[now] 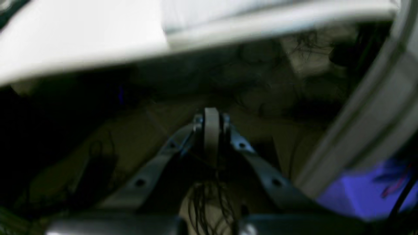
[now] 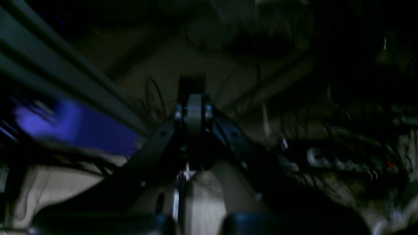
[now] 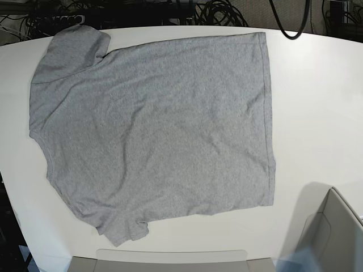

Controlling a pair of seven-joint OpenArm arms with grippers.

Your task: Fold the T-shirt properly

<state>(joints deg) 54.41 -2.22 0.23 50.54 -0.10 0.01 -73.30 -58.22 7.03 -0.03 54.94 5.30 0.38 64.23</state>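
The T-shirt [image 3: 159, 130] lies spread flat on the white table [image 3: 317, 102], plain grey side up, collar end to the left, hem to the right, one sleeve at the top left and one at the bottom left. Neither arm shows in the base view. In the left wrist view my left gripper [image 1: 211, 125] is shut with nothing in it, raised out past the table's edge [image 1: 98, 55]. In the dark right wrist view my right gripper [image 2: 195, 111] is shut and empty too, off to the side of the table.
A grey cardboard box [image 3: 334, 238] stands at the table's front right corner, and a flat grey board [image 3: 170, 259] lies along the front edge. Cables [image 3: 221, 11] pile up behind the table. A metal frame bar [image 1: 369, 120] runs beside the left gripper.
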